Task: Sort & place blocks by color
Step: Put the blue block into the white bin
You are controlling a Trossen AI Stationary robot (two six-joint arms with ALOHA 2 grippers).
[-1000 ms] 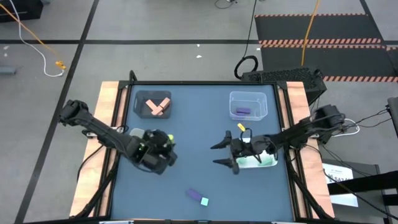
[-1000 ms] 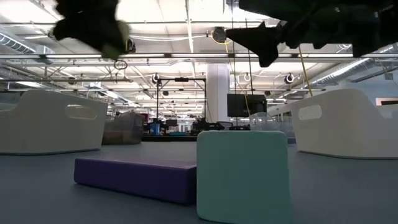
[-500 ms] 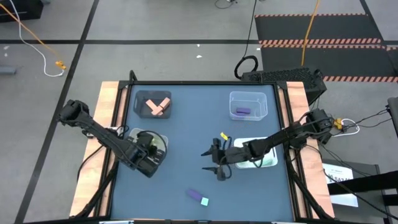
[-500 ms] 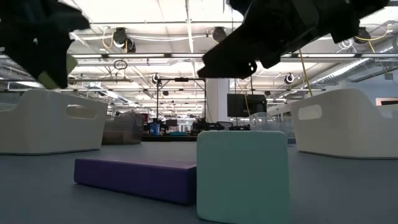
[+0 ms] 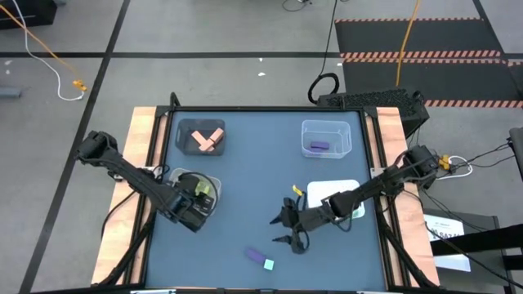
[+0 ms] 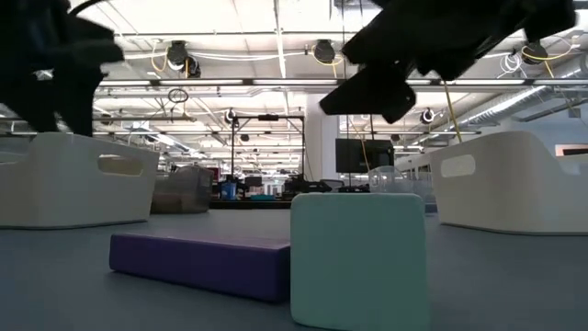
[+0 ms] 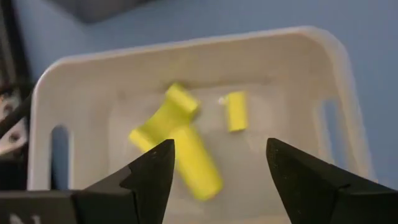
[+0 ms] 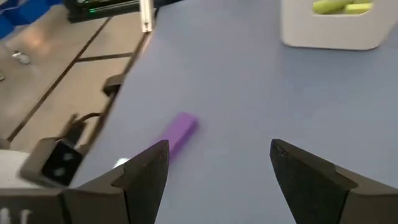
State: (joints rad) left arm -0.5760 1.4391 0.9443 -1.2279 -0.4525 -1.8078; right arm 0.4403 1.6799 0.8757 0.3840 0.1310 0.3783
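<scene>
High view: your left gripper (image 5: 198, 198) hangs over the white bin (image 5: 214, 184); the right gripper (image 5: 288, 229) has travelled toward the purple block (image 5: 254, 255) and teal block (image 5: 268, 264) on the bench (image 5: 245, 171).
Low view: both blocks lie untouched.
Left wrist: jaws now apart, yellow-green blocks (image 7: 180, 149) dropped in the bin (one colour delivered).
Right wrist: jaws open, empty, purple block ahead.

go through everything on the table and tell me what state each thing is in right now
Left gripper: fingers open, empty, over the white bin.
Right gripper: fingers open, empty, off to the side of the purple bar.
White bin: holds yellow-green blocks.
Dark bin: holds salmon blocks.
Clear bin: holds one purple block.
Purple bar: loose on the table, unsorted.
Teal cube: loose beside it, unsorted.
</scene>
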